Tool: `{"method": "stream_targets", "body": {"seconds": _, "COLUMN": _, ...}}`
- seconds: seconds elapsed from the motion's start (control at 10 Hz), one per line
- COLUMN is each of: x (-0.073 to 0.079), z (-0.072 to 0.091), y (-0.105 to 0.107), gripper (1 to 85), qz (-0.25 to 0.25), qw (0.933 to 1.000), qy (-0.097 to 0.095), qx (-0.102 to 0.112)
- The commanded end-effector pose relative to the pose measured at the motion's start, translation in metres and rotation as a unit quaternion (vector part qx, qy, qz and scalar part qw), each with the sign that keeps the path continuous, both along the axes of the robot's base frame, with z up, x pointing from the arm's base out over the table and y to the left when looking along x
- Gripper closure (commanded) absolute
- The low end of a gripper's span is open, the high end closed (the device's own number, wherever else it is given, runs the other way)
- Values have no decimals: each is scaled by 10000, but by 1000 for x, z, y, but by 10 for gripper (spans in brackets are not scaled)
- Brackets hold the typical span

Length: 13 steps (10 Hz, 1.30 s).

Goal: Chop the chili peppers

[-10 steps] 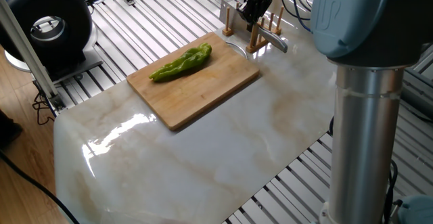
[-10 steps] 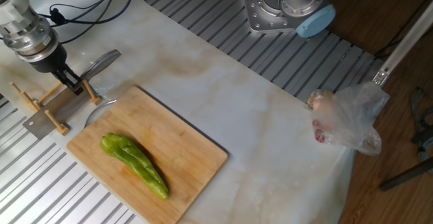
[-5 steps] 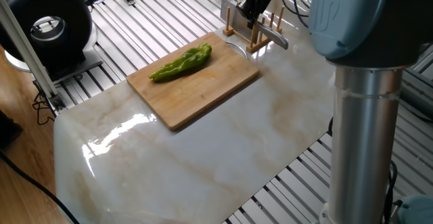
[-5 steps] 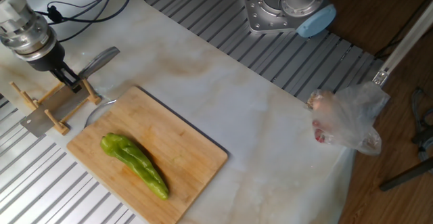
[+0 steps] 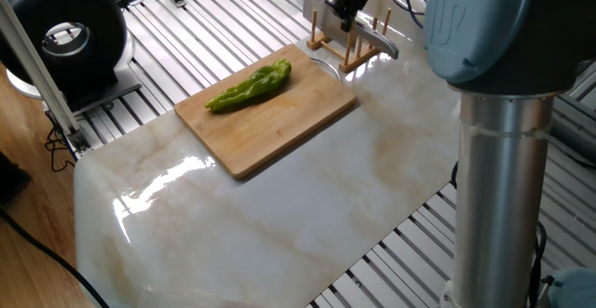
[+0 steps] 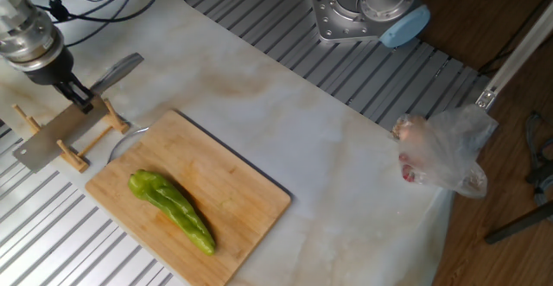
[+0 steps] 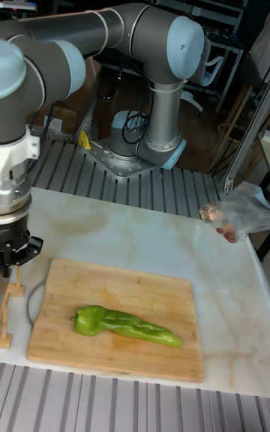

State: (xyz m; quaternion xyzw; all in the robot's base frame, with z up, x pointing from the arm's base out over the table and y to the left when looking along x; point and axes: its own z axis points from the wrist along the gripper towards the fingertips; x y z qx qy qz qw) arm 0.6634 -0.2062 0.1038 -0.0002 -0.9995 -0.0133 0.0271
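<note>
Chili pepper (image 6: 171, 211) whole on cutting board (image 6: 251, 201); gripper (image 6: 76, 98) clamped on knife (image 6: 82, 117).

We've got a rectangular wooden cutting board (image 6: 216, 200) on the white marble tabletop (image 6: 346, 156), w/ a crinkled clear plastic bag (image 6: 445, 152) near the edge.

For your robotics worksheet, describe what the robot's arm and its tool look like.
The arm is built of thick silver-grey metal tubes joined by rounded joints with light blue caps. Its round base is bolted to a slatted metal surface. The tool is small, dark and two-fingered, set below a ribbed silver wrist cylinder, with black cables close by.
</note>
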Motion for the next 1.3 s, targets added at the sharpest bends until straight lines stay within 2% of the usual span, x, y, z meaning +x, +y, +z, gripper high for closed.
{"method": "stream_targets", "body": {"seconds": 0.0, "x": 11, "z": 32, "y": 2, "gripper": 843, "qz": 99, "qw": 9997, "qy": -139, "qx": -162}}
{"method": "stream_targets", "body": {"seconds": 0.2, "x": 14, "z": 60, "y": 3, "gripper": 843, "qz": 248, "qw": 9983, "qy": -107, "qx": -509}}
{"method": "stream_targets", "body": {"seconds": 0.3, "x": 15, "z": 71, "y": 13, "gripper": 843, "qz": 248, "qw": 9978, "qy": -82, "qx": -608}}
{"method": "stream_targets", "body": {"seconds": 0.5, "x": 26, "z": 89, "y": 32, "gripper": 843, "qz": 416, "qw": 9949, "qy": -239, "qx": -882}}
{"method": "stream_targets", "body": {"seconds": 0.6, "x": 23, "z": 95, "y": 42, "gripper": 843, "qz": 744, "qw": 9928, "qy": -197, "qx": -916}}
{"method": "stream_targets", "body": {"seconds": 0.7, "x": 21, "z": 98, "y": 52, "gripper": 843, "qz": 1214, "qw": 9884, "qy": -239, "qx": -885}}
{"method": "stream_targets", "body": {"seconds": 0.8, "x": 24, "z": 100, "y": 62, "gripper": 843, "qz": 2046, "qw": 9749, "qy": -392, "qx": -783}}
{"method": "stream_targets", "body": {"seconds": 0.9, "x": 20, "z": 101, "y": 69, "gripper": 843, "qz": 3375, "qw": 9375, "qy": -354, "qx": -775}}
{"method": "stream_targets", "body": {"seconds": 1.0, "x": 14, "z": 100, "y": 77, "gripper": 843, "qz": 3964, "qw": 9146, "qy": -285, "qx": -744}}
{"method": "stream_targets", "body": {"seconds": 1.1, "x": 17, "z": 98, "y": 89, "gripper": 843, "qz": 4456, "qw": 8920, "qy": -430, "qx": -624}}
{"method": "stream_targets", "body": {"seconds": 1.2, "x": 5, "z": 98, "y": 86, "gripper": 843, "qz": 4629, "qw": 8840, "qy": -200, "qx": -622}}
